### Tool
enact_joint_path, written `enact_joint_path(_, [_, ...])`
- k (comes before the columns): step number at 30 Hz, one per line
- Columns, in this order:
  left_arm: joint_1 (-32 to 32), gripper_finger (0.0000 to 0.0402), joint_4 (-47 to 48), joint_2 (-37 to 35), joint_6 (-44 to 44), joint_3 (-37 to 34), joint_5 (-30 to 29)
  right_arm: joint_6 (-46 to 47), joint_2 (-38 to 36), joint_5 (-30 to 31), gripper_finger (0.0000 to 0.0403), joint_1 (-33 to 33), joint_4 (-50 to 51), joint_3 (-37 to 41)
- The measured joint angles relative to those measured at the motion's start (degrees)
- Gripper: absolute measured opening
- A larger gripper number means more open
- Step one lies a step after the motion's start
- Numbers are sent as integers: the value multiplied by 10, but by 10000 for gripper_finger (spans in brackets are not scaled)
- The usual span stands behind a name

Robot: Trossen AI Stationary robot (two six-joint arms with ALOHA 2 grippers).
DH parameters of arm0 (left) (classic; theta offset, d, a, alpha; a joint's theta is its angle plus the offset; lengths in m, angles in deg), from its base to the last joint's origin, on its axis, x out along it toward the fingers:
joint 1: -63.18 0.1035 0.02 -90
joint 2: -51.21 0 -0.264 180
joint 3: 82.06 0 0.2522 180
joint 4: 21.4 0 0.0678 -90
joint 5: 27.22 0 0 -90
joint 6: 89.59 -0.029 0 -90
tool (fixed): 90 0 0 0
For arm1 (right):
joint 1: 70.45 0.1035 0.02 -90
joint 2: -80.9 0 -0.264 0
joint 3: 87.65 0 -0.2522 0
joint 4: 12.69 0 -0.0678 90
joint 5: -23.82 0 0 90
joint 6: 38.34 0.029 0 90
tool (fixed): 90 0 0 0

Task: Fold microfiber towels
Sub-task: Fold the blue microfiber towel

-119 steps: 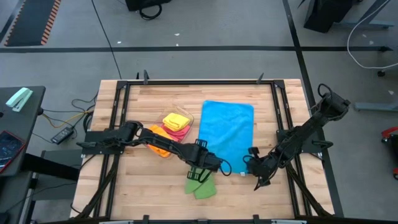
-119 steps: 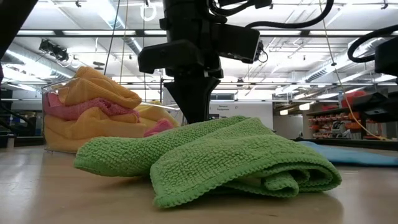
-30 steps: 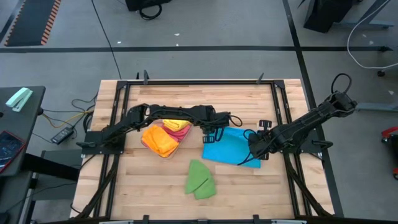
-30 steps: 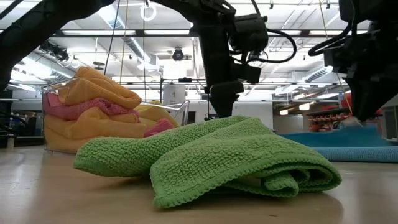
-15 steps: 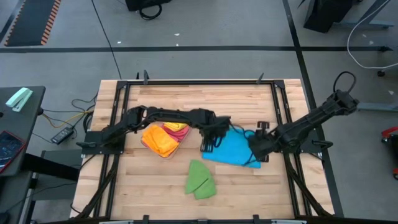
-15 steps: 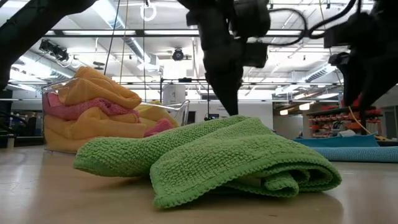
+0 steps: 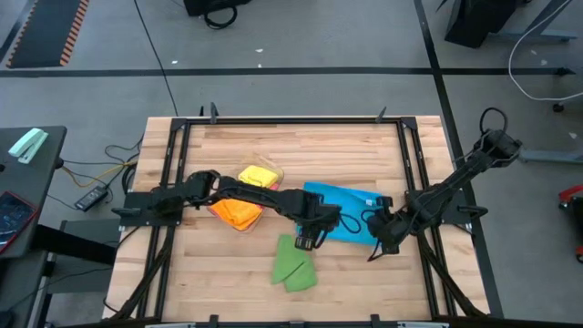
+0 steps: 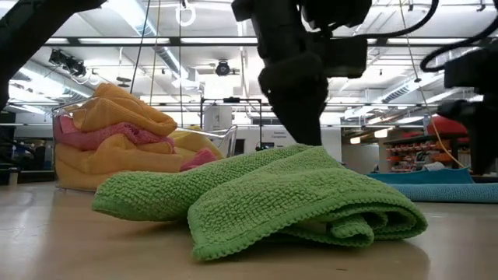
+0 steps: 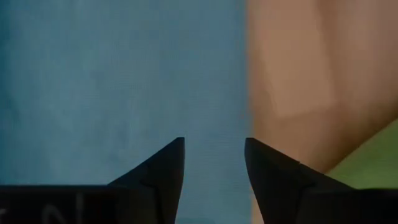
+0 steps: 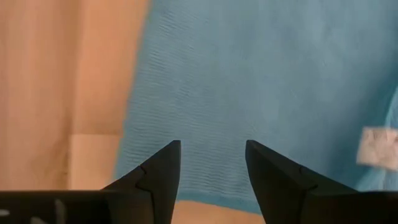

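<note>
Both arms had drawn back toward the table's six o'clock edge since a second before, and the blue towel (image 7: 346,211), then a raised, skewed sheet, now lay flatter as a folded band.

By size: the wooden table (image 7: 228,146) filled the middle of the high view. On it the blue towel sat just past centre toward three o'clock, its long axis running nine to three, tilted slightly down toward four; a small white tag (image 10: 374,146) showed near one edge. At about nine o'clock from it stood the clear plastic tub (image 8: 66,117), holding orange, yellow and pink towels (image 7: 239,208). The green towel (image 7: 293,264) lay crumpled near six o'clock, apart from the blue one, its long axis pointing roughly twelve to six.

The left gripper (image 7: 311,233) hung over the blue towel's corner nearest the green one, jaws parted and empty, with blue cloth and bare wood beneath. The right gripper (image 7: 381,239) hung at the towel's four o'clock corner, likewise spread, holding nothing.
</note>
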Motion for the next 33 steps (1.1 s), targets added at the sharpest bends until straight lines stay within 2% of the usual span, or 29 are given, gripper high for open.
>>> enact_joint_path(4, [2, 178, -1, 6, 3, 1, -33, 34, 2, -9, 188, -13, -7, 24])
enact_joint_path(13, [44, 153, -7, 42, 15, 0, -43, 56, 10, -43, 188, -15, -75, 50])
enact_joint_path(21, [95, 127, -14, 57, 30, 3, -38, 56, 32, -46, 188, -5, -114, 49])
enact_joint_path(26, [110, 114, -30, 56, -26, 3, -42, 56, 40, -49, 188, -1, -153, 50])
enact_joint_path(28, [111, 109, -42, 56, -59, 2, -46, 56, 45, -37, 188, -1, -177, 51])
enact_joint_path(33, [112, 98, -81, 58, -116, 0, -75, 38, 56, 65, 188, -22, -242, 51])
